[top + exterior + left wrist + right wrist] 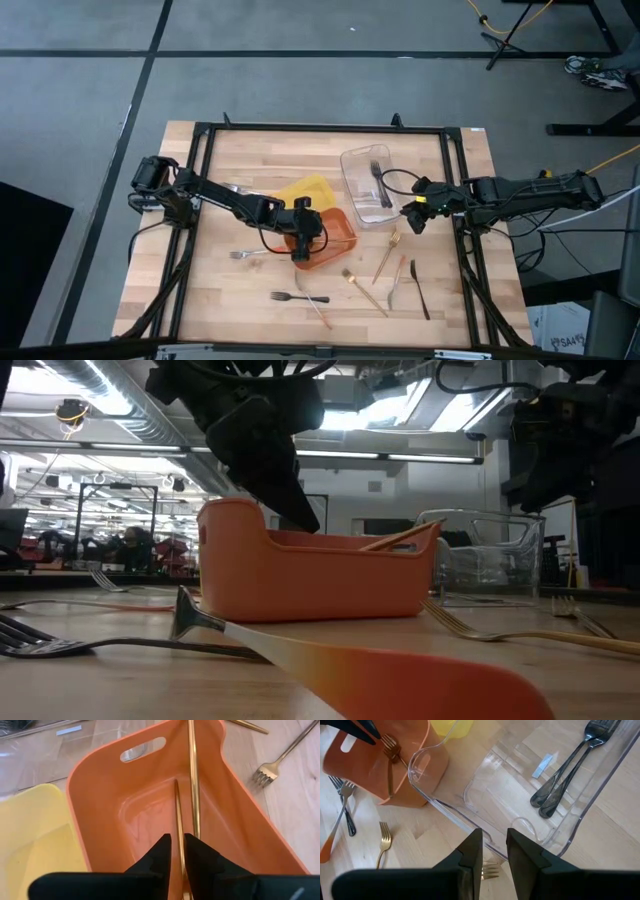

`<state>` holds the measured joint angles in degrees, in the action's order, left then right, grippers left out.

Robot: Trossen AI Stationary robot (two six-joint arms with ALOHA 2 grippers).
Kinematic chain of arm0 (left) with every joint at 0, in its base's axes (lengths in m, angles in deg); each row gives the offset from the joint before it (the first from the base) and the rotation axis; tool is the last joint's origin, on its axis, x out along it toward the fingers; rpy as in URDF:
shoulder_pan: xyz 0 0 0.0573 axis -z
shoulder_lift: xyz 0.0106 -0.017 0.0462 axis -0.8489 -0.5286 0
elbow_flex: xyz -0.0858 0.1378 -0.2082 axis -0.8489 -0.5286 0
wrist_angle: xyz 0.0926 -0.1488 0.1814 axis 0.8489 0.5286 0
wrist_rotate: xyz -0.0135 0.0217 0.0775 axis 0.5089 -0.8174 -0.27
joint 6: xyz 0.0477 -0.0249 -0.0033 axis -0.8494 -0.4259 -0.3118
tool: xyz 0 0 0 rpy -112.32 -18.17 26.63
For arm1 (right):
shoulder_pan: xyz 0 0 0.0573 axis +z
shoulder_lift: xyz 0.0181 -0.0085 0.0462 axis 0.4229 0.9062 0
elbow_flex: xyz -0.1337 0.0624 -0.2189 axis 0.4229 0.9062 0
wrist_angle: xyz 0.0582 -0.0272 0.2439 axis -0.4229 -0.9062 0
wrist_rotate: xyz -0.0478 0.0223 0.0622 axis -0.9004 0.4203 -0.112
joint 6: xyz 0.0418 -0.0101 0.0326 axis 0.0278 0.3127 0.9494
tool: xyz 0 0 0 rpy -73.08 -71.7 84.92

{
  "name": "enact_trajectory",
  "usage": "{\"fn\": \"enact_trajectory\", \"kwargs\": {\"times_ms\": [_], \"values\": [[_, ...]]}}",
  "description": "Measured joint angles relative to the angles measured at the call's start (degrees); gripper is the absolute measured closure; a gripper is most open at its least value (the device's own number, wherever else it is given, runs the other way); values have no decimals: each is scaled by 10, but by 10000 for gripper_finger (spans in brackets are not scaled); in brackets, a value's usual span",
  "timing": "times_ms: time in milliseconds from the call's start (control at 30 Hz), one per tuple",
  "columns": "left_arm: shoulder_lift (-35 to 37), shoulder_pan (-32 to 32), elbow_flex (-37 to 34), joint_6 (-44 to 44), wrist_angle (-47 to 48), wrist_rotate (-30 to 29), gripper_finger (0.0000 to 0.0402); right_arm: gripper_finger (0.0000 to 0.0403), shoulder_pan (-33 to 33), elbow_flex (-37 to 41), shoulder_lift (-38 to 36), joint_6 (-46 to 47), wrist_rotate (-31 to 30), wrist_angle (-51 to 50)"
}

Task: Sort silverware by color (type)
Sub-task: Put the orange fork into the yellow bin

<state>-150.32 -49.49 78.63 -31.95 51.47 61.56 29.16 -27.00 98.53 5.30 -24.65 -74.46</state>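
Wooden table [220,190], left gripper [178,851] over orange tray [125,805] — slightly parted, right gripper [494,851] parted, empty.

Robotics lab or industrial workshop space, not a home. Butcher-block wooden table [330,290] boxed in by a black metal frame [320,128], two dark robot arms mounted at its sides, cables trailing off. Grey floor [300,80] marked with dark lines; tripod legs [515,35] with a yellow cable beside. Low view across the table: open ceiling with exposed silver ducting [130,415], long strip lights [400,457], racks and equipment [90,525] far behind.
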Motion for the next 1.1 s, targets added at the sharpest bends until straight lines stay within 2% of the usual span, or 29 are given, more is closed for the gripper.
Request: {"fn": "enact_trajectory", "kwargs": {"times_ms": [533, 967, 1100], "values": [[0, 0, 0, 0, 0, 0, 356, 323, 0, 0, 0, -1, 17, 16], [0, 0, 0, 1, 0, -9, 356, 323, 0, 0, 0, -64, 92, 163], [0, 0, 0, 1, 0, -23, 356, 323, 3, -14, 0, -75, 110, 175]]}}
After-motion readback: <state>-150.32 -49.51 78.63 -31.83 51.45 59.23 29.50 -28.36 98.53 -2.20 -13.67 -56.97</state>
